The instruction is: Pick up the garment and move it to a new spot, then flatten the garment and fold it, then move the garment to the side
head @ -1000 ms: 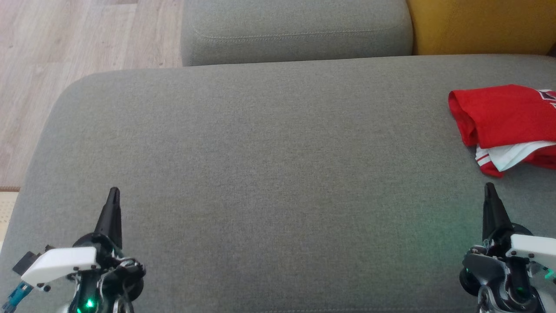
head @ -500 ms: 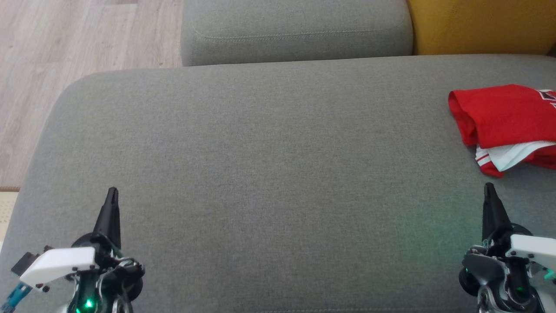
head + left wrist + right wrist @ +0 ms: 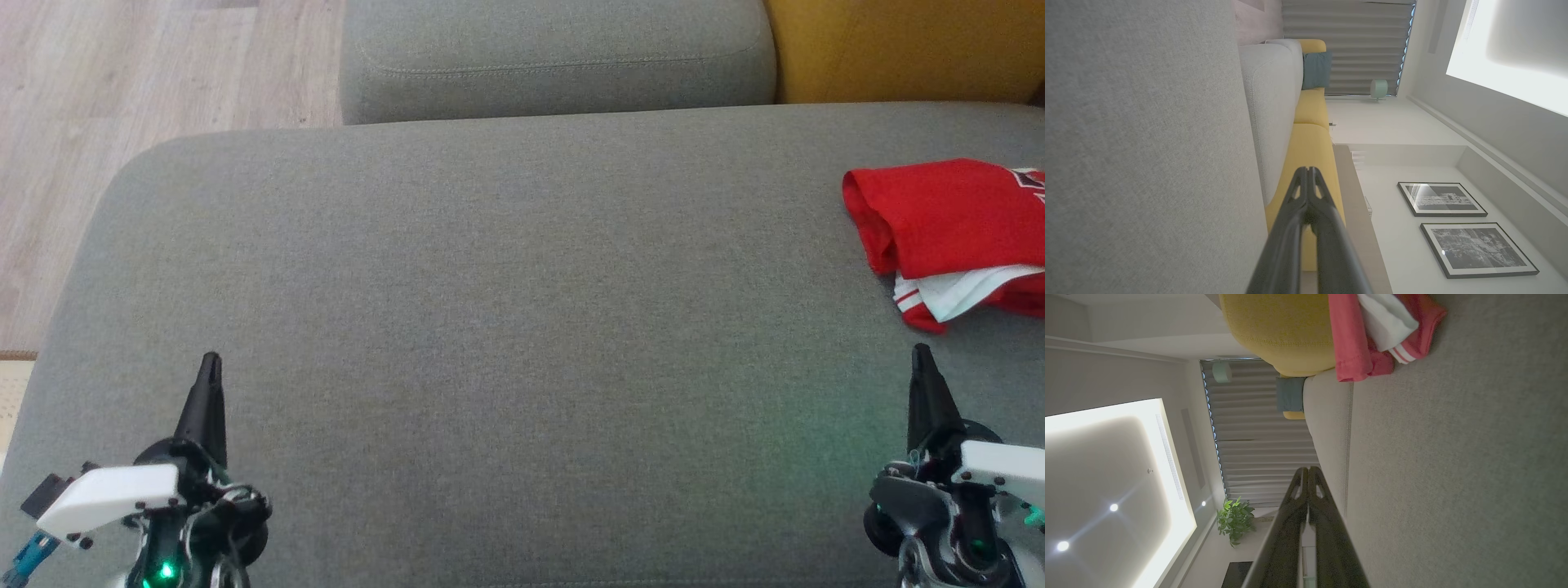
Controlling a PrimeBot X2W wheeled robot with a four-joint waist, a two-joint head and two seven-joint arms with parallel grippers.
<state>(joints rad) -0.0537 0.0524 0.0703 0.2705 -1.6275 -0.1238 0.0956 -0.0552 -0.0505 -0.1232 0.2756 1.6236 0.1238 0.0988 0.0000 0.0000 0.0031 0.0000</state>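
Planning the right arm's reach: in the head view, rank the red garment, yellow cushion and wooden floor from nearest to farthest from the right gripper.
1. The red garment, just ahead of the right gripper.
2. The yellow cushion, farther back, at the right.
3. The wooden floor, far to the left.

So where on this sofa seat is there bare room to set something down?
The grey seat cushion is bare from its left edge across to the red garment, and from the back cushion down to the left gripper and right gripper. Only the right end, by the garment, is crowded.
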